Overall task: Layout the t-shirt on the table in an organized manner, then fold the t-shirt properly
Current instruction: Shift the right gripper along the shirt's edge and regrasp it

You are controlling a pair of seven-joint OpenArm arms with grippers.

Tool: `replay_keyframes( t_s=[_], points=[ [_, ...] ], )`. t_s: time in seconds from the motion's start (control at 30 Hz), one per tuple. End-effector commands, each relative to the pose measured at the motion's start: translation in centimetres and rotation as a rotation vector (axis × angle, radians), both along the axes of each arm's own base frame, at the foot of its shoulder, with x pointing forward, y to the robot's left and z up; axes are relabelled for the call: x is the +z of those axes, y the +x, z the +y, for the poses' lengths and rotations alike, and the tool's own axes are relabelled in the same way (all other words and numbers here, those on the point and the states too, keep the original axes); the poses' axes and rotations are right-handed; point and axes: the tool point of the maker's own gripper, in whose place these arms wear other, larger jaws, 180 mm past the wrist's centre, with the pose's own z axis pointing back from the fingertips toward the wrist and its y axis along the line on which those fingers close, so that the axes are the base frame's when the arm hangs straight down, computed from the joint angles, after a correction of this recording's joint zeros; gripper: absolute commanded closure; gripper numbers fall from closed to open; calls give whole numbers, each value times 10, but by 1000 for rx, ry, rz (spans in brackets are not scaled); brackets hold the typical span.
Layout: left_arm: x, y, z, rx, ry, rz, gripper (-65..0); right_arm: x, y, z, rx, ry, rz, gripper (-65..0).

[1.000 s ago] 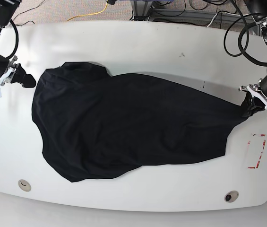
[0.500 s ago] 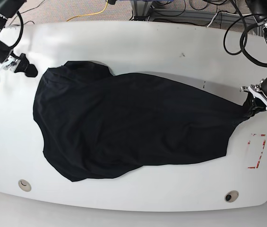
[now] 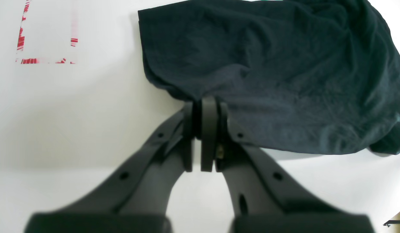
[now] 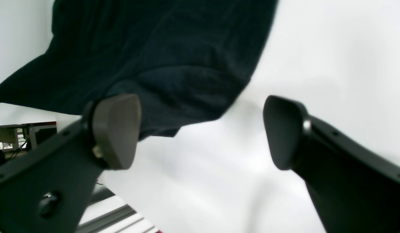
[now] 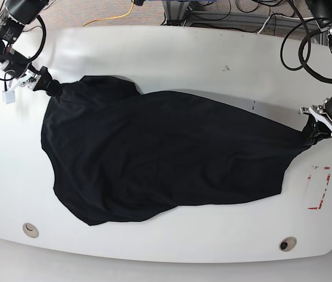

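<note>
The black t-shirt [image 5: 166,158] lies spread but uneven across the middle of the white desk [image 5: 171,53], broad at the left of the base view and drawn to a narrow point at the right, near the red tape outline [image 5: 319,187]. The left tool [image 3: 204,106] sits at that point, at the right edge of the base view, with its pads pressed together on a bunched corner of the cloth, as the left wrist view shows at centre frame. The right tool [image 4: 200,129] is at the upper left of the base view, just at the shirt's upper left edge; in its wrist view the jaws stand wide apart with bare desk between them and the cloth just beyond the left pad, so it grips nothing. The step in hand looks like laying the shirt out flat. To do it well, the right tool should probably settle on a true corner or hem of the shirt, close on a single thin layer rather than a bunch, and then both tools should pull apart gently, low over the desk, until the wrinkles go out. Pulling too hard from the right side could drag the whole garment toward the edge, since soft cloth slides easily on a smooth top.
</note>
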Motion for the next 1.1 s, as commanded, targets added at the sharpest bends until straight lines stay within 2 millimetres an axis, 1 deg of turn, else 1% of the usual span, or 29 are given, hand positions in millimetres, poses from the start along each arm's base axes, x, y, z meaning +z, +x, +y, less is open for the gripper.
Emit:
replay_keyframes(
  t_s=[0.0, 0.13, 0.2, 0.27, 0.4, 0.6, 0.7, 0.87, 0.97, 1.07],
  points=[
    [16, 5, 2, -8, 11, -52, -6, 6, 13, -2, 8, -38, -21, -575],
    [16, 5, 1, -8, 9, -53, -6, -2, 13, 3, 15, -47, 5, -575],
    [16, 5, 1, -8, 9, -53, -6, 1, 24, 7, 16, -42, -16, -575],
    [16, 5, 1, -8, 9, -53, -6, 1, 25, 8, 16, -40, -19, -575],
    [16, 5, 1, -8, 9, -53, -6, 9, 39, 10, 21, -38, -51, -575],
    [16, 5, 1, -8, 9, -53, -6, 14, 55, 23, 61, -31, -76, -575],
    [16, 6, 1, -8, 9, -54, -6, 14, 59, 30, 67, -18, -84, -575],
    [16, 6, 1, -8, 9, -54, -6, 16, 63, 33, 67, -12, -93, -575],
    [17, 6, 2, -8, 11, -54, -6, 14, 63, 40, 68, 5, -96, -575],
    [17, 6, 2, -8, 11, -54, -6, 13, 63, 42, 68, 11, -96, -574]
  ],
)
